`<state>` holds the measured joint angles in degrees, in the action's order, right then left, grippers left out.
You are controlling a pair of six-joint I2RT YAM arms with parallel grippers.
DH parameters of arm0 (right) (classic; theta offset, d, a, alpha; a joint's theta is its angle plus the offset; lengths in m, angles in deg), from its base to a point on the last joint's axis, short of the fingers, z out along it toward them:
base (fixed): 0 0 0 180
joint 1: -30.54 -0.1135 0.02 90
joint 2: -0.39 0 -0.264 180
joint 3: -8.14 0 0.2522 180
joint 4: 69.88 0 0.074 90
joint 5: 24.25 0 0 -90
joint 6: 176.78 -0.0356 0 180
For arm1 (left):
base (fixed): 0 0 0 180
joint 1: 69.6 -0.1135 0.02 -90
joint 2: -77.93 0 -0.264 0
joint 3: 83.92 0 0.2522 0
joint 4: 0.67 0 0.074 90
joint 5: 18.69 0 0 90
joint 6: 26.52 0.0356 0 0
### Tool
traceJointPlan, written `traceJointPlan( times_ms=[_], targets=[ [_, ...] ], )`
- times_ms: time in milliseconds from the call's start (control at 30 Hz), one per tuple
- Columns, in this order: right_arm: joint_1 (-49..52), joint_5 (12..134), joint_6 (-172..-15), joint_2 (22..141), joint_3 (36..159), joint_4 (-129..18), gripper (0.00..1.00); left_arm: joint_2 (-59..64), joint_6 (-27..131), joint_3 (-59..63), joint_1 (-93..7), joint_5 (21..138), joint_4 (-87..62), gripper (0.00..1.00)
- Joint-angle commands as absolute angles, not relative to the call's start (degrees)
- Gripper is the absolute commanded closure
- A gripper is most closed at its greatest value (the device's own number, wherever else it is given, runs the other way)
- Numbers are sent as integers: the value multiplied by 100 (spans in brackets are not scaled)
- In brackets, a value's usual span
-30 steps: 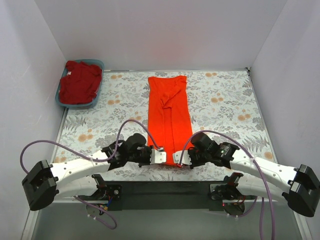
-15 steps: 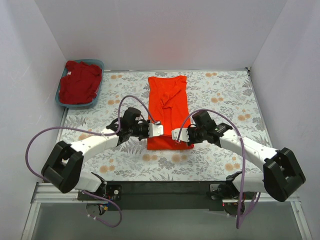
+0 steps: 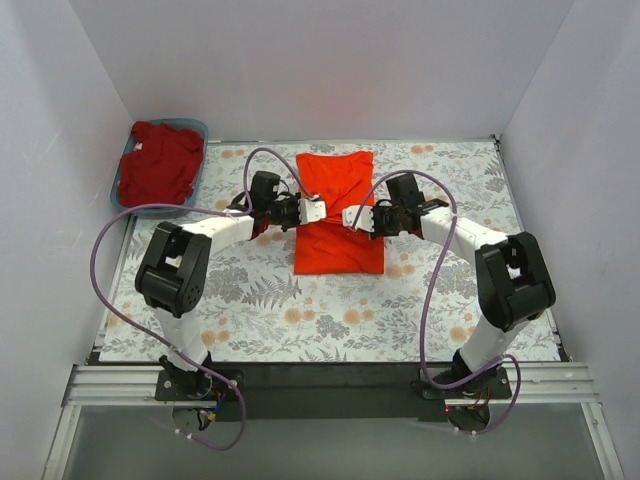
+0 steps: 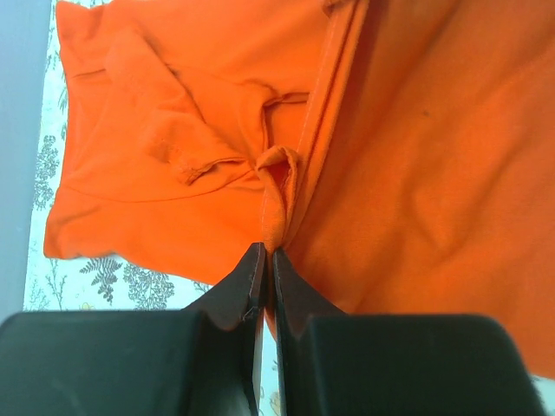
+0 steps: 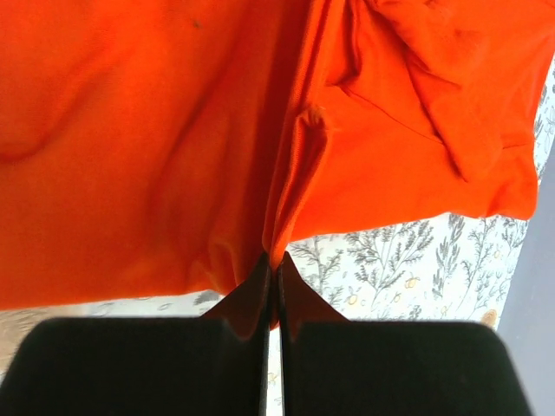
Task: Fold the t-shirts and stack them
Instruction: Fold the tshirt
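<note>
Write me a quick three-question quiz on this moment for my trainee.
1. True or false: the left fingers and right fingers are both shut on the orange t-shirt.
2. Where is the crimson t-shirt? A) in the blue bin B) under the orange one C) on bare table.
3. Which table corner holds the bin?
Key: 1 true; 2 A; 3 far left.

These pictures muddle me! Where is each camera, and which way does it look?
Top external: above and behind the arms, facing down at the table; both arms show, left gripper and right gripper pinching the orange-red t-shirt.
Left wrist: on the left arm, facing the shirt past its shut fingers.
Right wrist: likewise, on the right arm.
Shared: that shirt.
</note>
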<state>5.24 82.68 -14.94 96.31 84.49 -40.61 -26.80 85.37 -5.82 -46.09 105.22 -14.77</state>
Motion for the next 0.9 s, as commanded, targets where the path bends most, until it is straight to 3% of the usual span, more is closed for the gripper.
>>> traceJointPlan(
  times_ms=[0, 867],
  targets=[
    [663, 8368, -1049, 9908, 8922, -4109, 99, -2885, 8704, -196, -4736, 10638, -1206, 100],
    [760, 8262, -943, 11078, 9801, -4372, 99, -3773, 8880, 244, -4912, 10409, -749, 100]
  ],
)
